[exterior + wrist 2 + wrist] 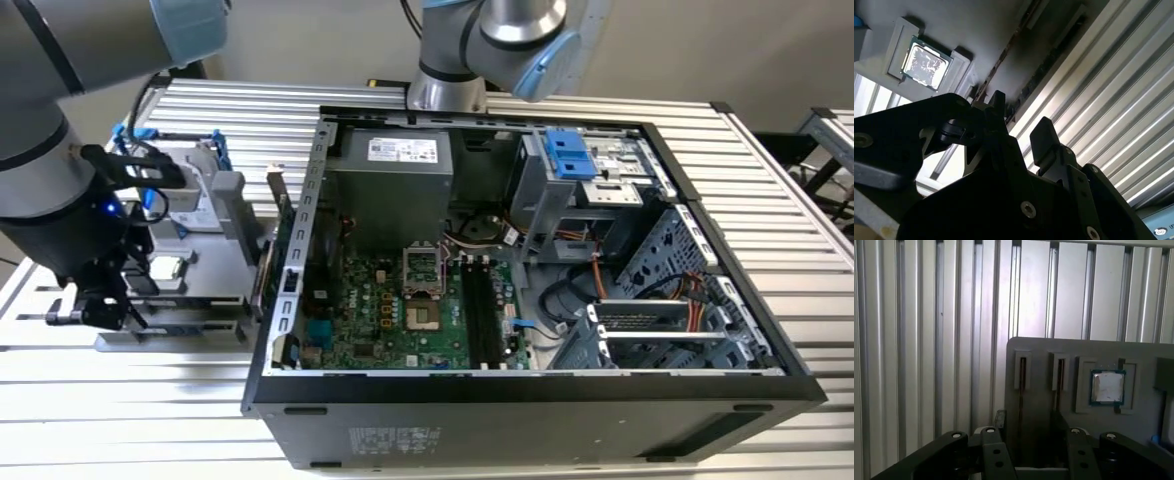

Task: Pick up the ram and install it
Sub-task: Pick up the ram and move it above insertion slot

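Observation:
The ram shows edge-on as a thin brownish strip (1021, 374) standing in a narrow slot of the grey parts holder (1044, 347); in the second wrist view the same strip (1000, 61) runs toward one fingertip. My gripper (1034, 440) hovers low over that holder with its dark fingers (1044, 134) spread apart and nothing held between them. In the exterior view the gripper (94, 308) hangs at the holder's (200, 325) near end, at the exterior view's left of the open computer case (534, 385). Dark memory slots (475, 310) lie on the green motherboard.
A square silver processor chip (1107, 387) sits in a holder pocket beside the slots. A hard drive in a blue frame (187, 200) stands at the holder's far end. The case's tall metal wall (296, 260) rises between holder and motherboard. A ribbed aluminium table (801, 220) lies underneath.

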Motion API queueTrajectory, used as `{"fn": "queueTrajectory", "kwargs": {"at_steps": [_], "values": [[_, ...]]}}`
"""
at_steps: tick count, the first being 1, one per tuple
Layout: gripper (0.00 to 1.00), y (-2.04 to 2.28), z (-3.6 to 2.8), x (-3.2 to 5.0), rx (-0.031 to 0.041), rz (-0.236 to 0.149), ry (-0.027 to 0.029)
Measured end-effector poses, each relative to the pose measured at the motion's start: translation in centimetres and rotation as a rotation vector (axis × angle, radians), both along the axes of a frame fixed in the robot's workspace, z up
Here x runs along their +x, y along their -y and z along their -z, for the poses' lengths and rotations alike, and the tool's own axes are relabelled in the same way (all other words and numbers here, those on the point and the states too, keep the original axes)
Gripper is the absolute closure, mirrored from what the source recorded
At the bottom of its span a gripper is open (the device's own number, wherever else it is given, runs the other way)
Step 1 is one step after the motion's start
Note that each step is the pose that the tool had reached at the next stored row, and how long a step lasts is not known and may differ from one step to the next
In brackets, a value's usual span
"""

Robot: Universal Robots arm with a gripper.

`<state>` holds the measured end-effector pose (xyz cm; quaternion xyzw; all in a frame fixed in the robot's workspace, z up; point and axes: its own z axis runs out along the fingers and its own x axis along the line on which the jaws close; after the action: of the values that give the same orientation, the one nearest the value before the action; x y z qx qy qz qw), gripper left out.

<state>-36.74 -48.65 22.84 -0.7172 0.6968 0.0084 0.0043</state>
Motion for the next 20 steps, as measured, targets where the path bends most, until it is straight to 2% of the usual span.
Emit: {"fn": "queueTrajectory", "kwargs": {"at_steps": [11, 20], "values": [[0.0, 0.44, 1.75, 0.12, 0.0, 0.0, 0.0], [0.0, 0.45, 2.81, 0.19, 0.0, 0.003, 0.0]]}}
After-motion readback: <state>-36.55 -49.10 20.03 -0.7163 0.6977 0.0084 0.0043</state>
